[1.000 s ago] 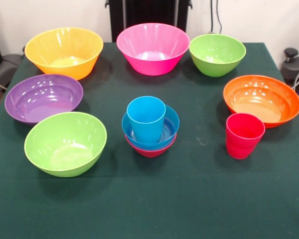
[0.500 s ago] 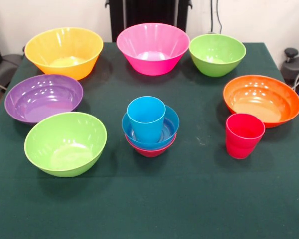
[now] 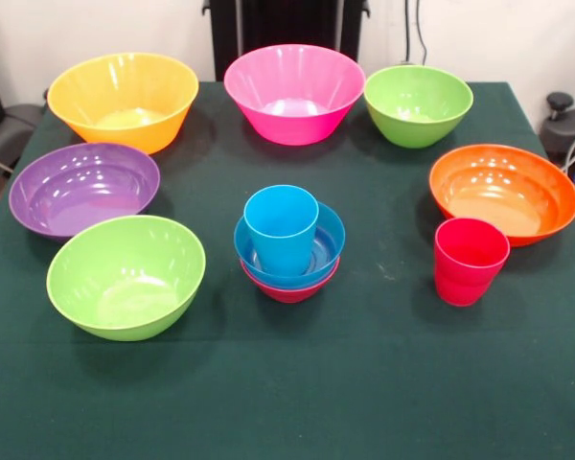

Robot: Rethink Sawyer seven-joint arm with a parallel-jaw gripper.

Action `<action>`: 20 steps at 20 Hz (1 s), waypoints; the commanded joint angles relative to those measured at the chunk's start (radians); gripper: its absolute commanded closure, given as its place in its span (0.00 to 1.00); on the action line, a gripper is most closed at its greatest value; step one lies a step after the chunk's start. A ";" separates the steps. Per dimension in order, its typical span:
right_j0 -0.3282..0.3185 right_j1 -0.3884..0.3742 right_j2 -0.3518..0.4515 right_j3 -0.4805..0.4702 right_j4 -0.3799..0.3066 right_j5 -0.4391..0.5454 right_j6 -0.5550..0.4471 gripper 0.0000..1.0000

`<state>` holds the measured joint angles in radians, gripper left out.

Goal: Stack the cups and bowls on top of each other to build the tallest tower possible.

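Note:
In the front view the tower stands mid-table: a light blue cup [image 3: 282, 228] sits upright inside a small blue bowl [image 3: 324, 251], which nests in a small red bowl [image 3: 289, 291]. A red-pink cup [image 3: 470, 261] stands alone to the right. Large bowls ring them: yellow-orange [image 3: 123, 99], pink [image 3: 293, 92], lime green [image 3: 418, 103] at the back, purple [image 3: 82, 188] and a second lime green bowl [image 3: 126, 275] at the left, orange [image 3: 502, 192] at the right. Neither the arm nor the gripper shows.
A dark green cloth [image 3: 364, 383] covers the table. The orange bowl reaches close to the table's right edge. A black pedestal [image 3: 286, 21] rises behind the pink bowl.

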<state>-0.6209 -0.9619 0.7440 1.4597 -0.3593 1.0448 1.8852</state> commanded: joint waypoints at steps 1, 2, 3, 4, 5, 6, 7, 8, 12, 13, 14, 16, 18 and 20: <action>0.095 0.015 -0.073 0.174 -0.053 -0.108 0.097 0.00; 0.105 0.014 -0.079 0.190 -0.055 -0.133 0.111 0.00; 0.111 0.010 -0.085 0.200 -0.055 -0.148 0.115 0.00; 0.117 0.004 -0.091 0.214 -0.054 -0.164 0.121 0.00; 0.123 -0.002 -0.097 0.228 -0.053 -0.181 0.127 0.00; 0.127 -0.012 -0.103 0.251 -0.053 -0.205 0.137 0.00; 0.130 -0.019 -0.109 0.264 -0.052 -0.219 0.139 0.00; 0.128 -0.029 -0.113 0.295 -0.044 -0.241 0.142 0.00; 0.123 -0.057 -0.135 0.382 -0.025 -0.303 0.146 0.00; 0.122 -0.062 -0.140 0.398 -0.021 -0.318 0.147 0.00; 0.122 -0.074 -0.150 0.426 -0.025 -0.350 0.153 0.00; 0.122 -0.092 -0.165 0.472 -0.025 -0.385 0.160 0.00; 0.124 -0.108 -0.187 0.514 -0.033 -0.430 0.173 0.00; 0.123 -0.119 -0.202 0.549 -0.032 -0.460 0.173 0.00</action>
<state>-0.5054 -1.0676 0.6532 1.7969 -0.3589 0.6767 1.8852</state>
